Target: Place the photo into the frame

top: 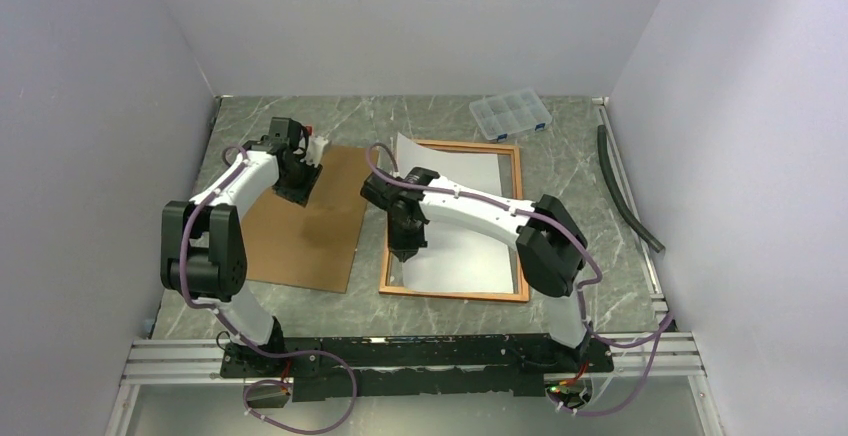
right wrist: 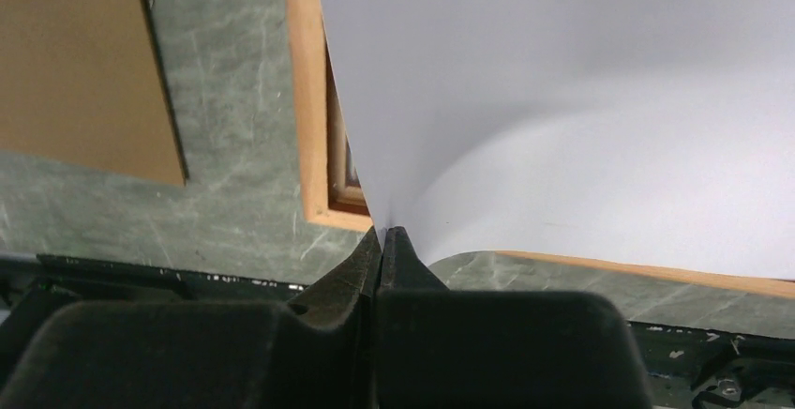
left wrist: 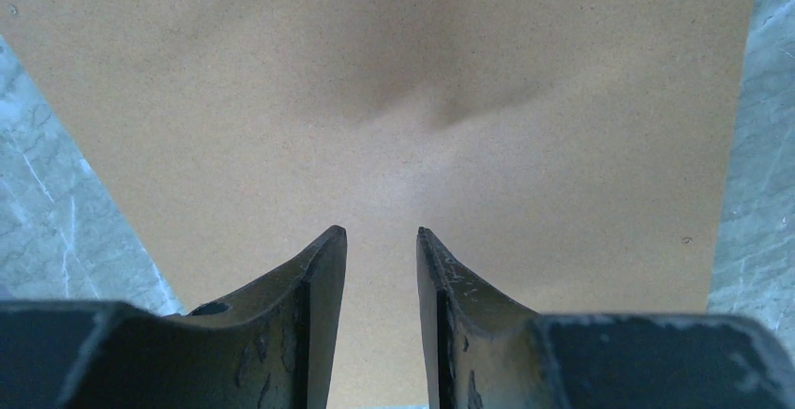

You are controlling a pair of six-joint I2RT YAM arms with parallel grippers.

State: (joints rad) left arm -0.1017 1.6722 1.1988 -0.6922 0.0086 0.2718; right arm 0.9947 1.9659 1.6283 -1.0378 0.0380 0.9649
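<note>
The photo [top: 462, 246] lies white back up over the frame [top: 455, 295], its far left corner sticking out past the frame's top edge. In the right wrist view the photo [right wrist: 562, 99] curls up from the wooden frame [right wrist: 302, 99] at its near left corner. My right gripper [right wrist: 382, 231] is shut on that corner; from above the gripper [top: 403, 253] sits at the frame's left side. My left gripper [left wrist: 380, 233] hovers over the brown backing board [left wrist: 394, 71], jaws parted with nothing between them; from above it [top: 297, 196] is near the board's far end.
The backing board [top: 310, 236] lies left of the frame on the marble table. A small clear compartment box [top: 511, 114] stands at the back, just beyond the frame. A black hose [top: 625, 196] runs along the right wall. White walls enclose the table.
</note>
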